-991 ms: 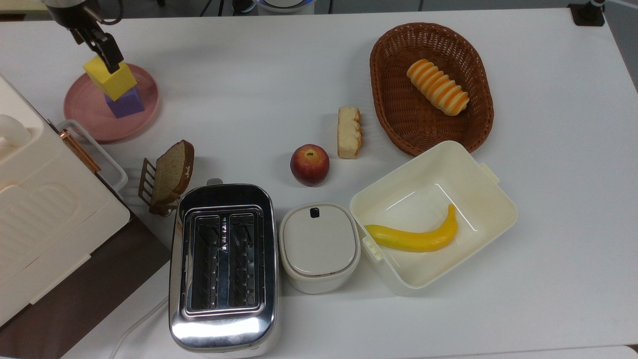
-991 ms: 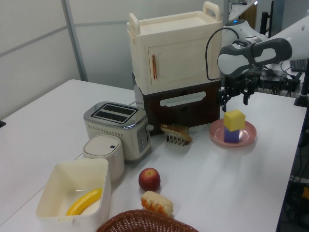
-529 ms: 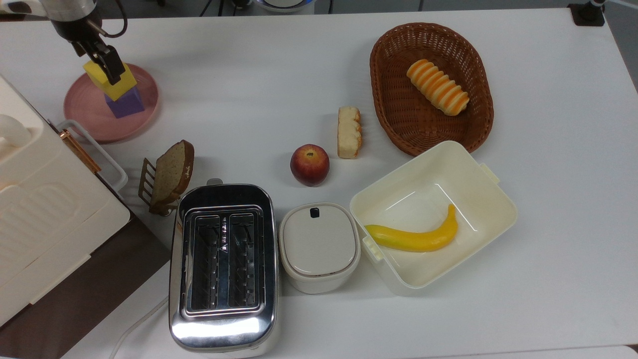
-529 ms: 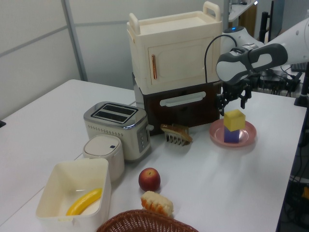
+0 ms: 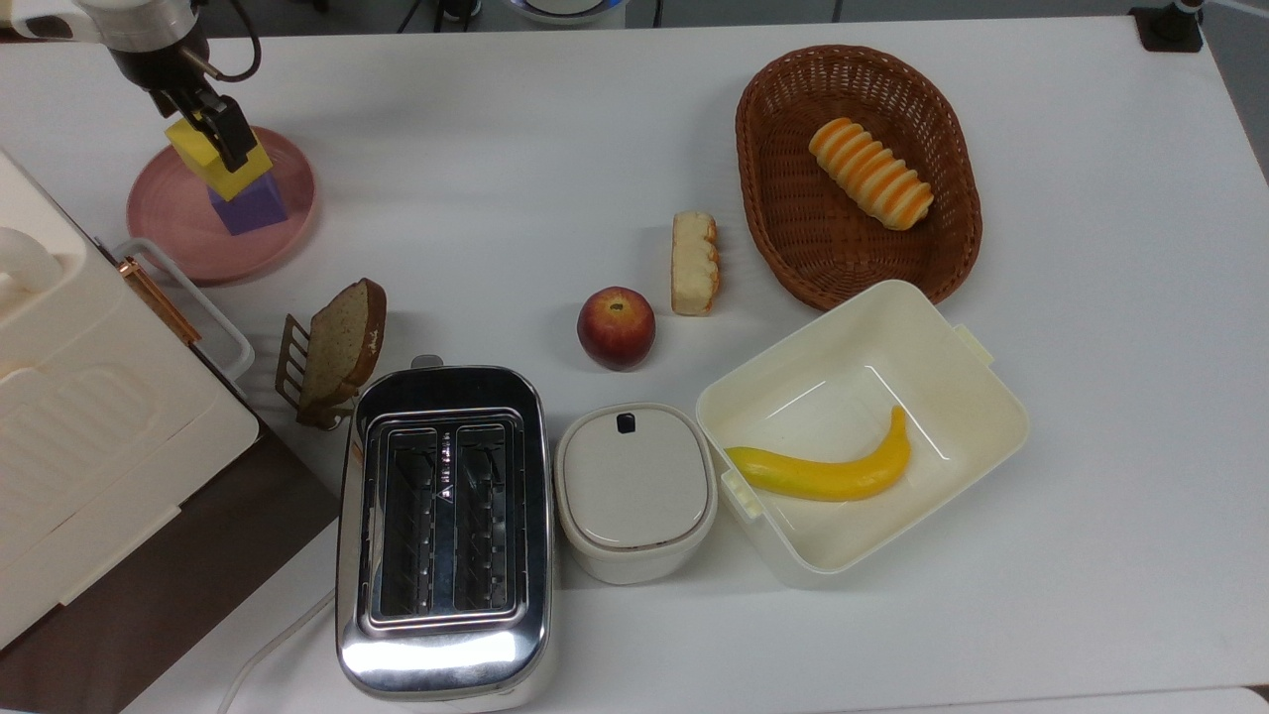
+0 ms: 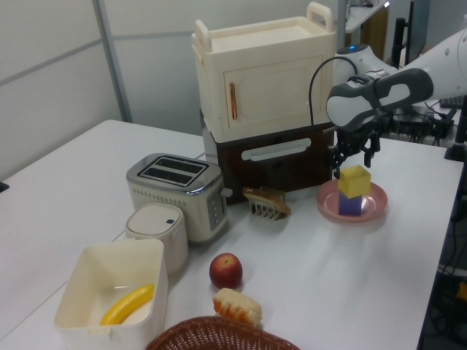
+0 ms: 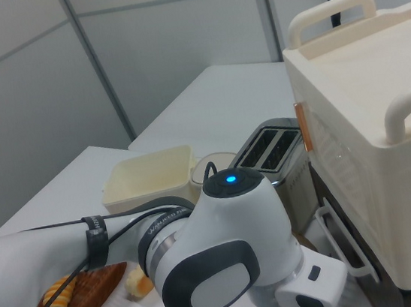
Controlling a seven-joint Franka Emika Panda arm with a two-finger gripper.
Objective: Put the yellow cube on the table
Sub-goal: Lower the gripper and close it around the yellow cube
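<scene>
yellow cube stacked off the table
the bright matte yellow cube sits on top of a smaller purple cube, which stands on a round pink plate near the top view's upper left corner; it sits upright, turned slightly askew to the block beneath; the white tabletop is flat and smooth, spreading wide around the plate

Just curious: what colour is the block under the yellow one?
Purple; the lower cube sits on the pink plate, clearest in the top view.

Yellow cube atop purple cube, on plate.
</scene>
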